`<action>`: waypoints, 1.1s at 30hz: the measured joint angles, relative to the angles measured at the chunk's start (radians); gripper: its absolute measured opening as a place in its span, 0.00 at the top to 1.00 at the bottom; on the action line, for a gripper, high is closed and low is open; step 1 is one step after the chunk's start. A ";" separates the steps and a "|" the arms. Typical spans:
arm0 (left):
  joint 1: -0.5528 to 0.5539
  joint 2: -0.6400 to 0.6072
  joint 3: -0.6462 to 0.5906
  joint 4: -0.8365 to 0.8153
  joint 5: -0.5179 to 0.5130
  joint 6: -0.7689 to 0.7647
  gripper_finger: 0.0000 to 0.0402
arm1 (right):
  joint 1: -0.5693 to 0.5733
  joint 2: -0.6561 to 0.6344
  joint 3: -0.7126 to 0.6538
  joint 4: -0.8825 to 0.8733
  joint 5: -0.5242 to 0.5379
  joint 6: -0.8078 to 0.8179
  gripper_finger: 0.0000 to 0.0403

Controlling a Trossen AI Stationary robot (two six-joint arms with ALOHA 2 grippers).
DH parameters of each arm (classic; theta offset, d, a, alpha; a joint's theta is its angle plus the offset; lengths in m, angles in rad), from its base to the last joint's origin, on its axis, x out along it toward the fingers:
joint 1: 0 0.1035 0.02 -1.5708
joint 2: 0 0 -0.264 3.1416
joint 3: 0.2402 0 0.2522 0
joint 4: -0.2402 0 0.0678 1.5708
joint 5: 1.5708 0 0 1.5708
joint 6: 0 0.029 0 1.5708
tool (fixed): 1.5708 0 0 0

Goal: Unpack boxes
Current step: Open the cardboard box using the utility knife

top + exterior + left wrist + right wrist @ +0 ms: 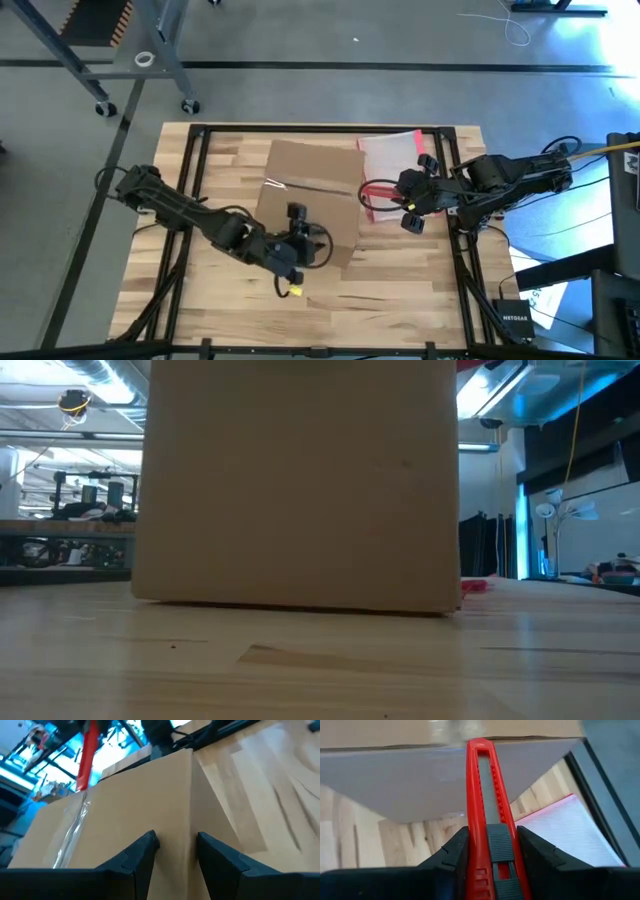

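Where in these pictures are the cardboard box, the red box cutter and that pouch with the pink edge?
cardboard box (310, 185): high view, on its taped top.
red box cutter (487, 795): right wrist view, on its red handle.
pouch (385, 152): high view, on its clear face.
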 joint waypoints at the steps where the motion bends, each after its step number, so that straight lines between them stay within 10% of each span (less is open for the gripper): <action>1: 0.008 0.000 0.000 -0.001 -0.001 -0.007 0.65 | 0.000 0.000 0.000 0.001 -0.010 -0.008 0.67; 18: 0.038 -0.001 0.000 -0.018 -0.011 -0.041 0.65 | 0.002 -0.009 -0.002 0.021 -0.284 -0.117 0.81; 33: 0.000 -0.091 0.018 -0.078 -0.029 -0.027 0.65 | 0.003 -0.009 -0.035 -0.158 -0.094 0.152 0.88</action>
